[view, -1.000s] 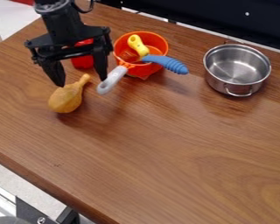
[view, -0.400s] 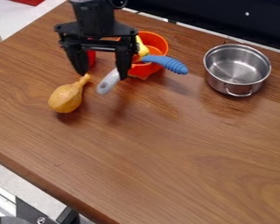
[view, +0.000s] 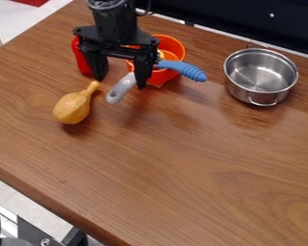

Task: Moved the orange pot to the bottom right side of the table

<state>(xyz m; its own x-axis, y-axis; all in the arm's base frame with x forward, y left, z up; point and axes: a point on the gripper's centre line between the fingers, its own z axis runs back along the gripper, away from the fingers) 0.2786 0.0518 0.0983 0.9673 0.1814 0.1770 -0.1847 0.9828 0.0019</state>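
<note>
Fingers spread well apart and pointing down, the black gripper point(view: 121, 83) hangs well to the left of the steel pot point(view: 261, 72) from where I stand. It has hold of nothing that I can make out. Also left of the steel pot, but closer to it, sits the orange pot point(view: 171, 42), upright on the wooden table point(view: 201, 158), its left side partly hidden behind the gripper. One of the gripper's fingers crosses my line of sight to a grey handle point(view: 121, 88) that slants down over the orange pot's front; whether they touch, I can't say. A ribbed blue handle point(view: 186, 70) sticks out of the orange pot, pointing towards the steel pot's side, and a bit of something yellow point(view: 160, 54) peeks out between the gripper and that handle.

Farther left of the steel pot, beyond the gripper, there's a red thing point(view: 80, 56), half covered by the arm. Left of the steel pot and nearer to me lies a yellow-brown toy drumstick point(view: 73, 107), thin end towards the gripper. Behind the steel pot runs a dark panel point(view: 247, 21). The steel pot itself stands upright, one looped handle facing my way.
</note>
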